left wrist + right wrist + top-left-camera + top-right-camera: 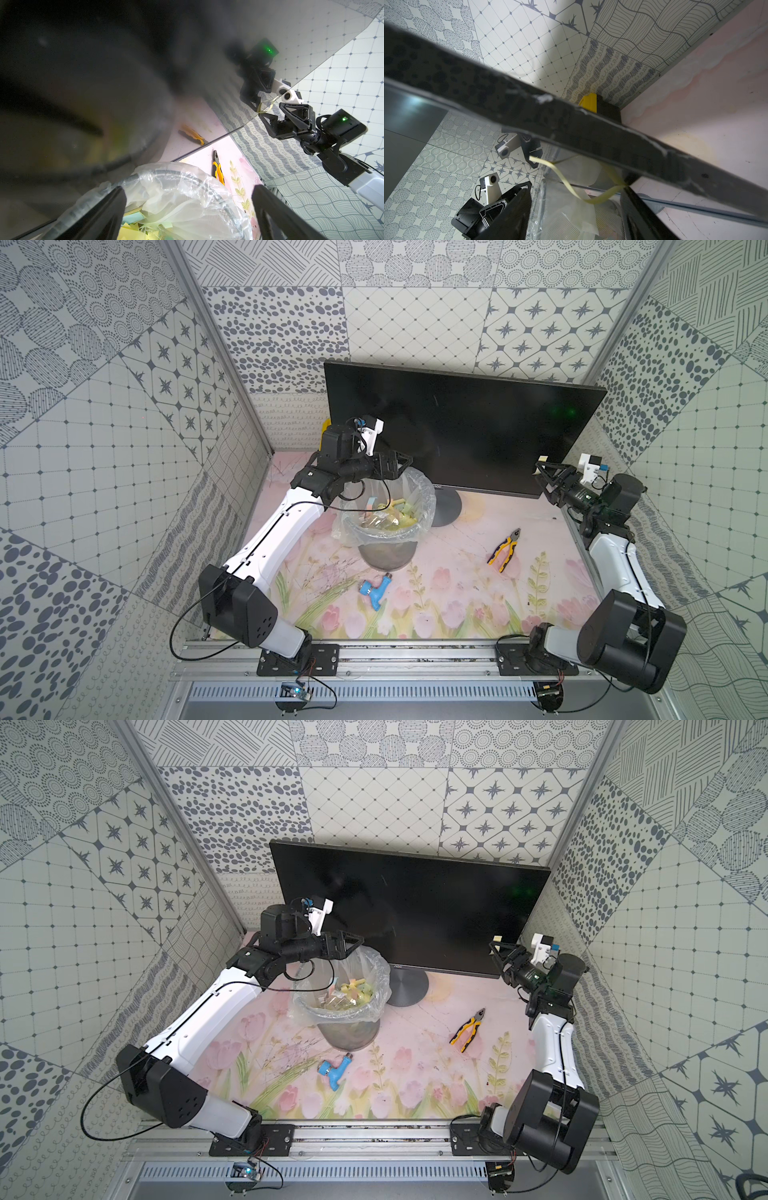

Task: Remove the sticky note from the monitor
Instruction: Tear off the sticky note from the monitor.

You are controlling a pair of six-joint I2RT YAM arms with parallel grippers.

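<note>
Left claw [189,188] gapes over bin [384,558]; right claw [576,188] parted astride monitor [457,427] edge — sticky note [542,457] curled between, contact unclear.

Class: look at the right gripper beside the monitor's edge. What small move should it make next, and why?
Probably close the right gripper on the sticky note. The pale yellow note curls off the side edge of the monitor and passes between the jaws, which stand apart, so nothing pinches it yet. Pulling away now would likely leave it stuck.
</note>
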